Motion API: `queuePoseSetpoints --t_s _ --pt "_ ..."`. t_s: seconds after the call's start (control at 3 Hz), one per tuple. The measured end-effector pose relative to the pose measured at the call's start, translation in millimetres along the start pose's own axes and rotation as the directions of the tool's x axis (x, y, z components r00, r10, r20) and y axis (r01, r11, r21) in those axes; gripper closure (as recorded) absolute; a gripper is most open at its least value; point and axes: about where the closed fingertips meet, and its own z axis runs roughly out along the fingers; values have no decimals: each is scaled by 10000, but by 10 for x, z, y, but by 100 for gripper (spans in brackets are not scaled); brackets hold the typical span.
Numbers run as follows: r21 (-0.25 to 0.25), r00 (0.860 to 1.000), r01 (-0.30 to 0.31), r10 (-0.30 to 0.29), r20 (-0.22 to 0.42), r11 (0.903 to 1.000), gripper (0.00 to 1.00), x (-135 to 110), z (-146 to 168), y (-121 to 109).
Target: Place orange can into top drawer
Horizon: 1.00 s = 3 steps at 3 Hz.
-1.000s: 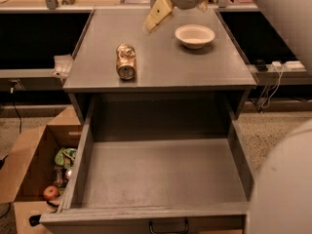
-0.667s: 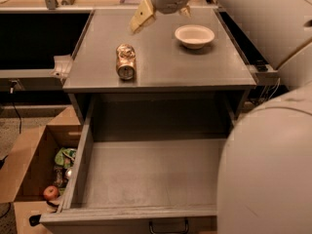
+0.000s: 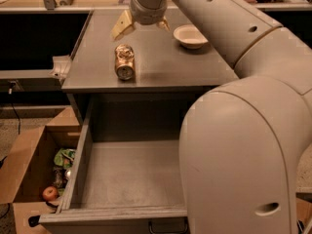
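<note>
**A:** While the dented golden-orange metal drink can (image 3: 124,61) lies on its side near the front edge of the grey bench (image 3: 161,72), left of the middle, why does the pincer (image 3: 142,28) hang behind it, toward the back edge?

**B:** I judge it is lining up for the grasp. Its fingers are spread with nothing between them, and it is apart from the can, not touching it.

**A:** And the round white bowl (image 3: 190,35)?

**B:** It sits toward the back right corner, well apart from the can, so it should not hinder the reach.

**A:** Is the wide grey top drawer (image 3: 129,174) ready?

**B:** It stands pulled out below the front edge with its floor bare, so the can has only to go over that edge and down. One silver end faces the front, so the can may roll sideways if nudged. A grip across its dented sides seems wise.
</note>
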Motion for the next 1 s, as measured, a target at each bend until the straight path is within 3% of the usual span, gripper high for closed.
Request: queuePoseSetpoints --t_s 0.67,1.0 --pt "42 9990 116 -114 -438 9999 0 61 162 473" --pt "-408 9962 -276 241 -841 9988 0 130 387 565"
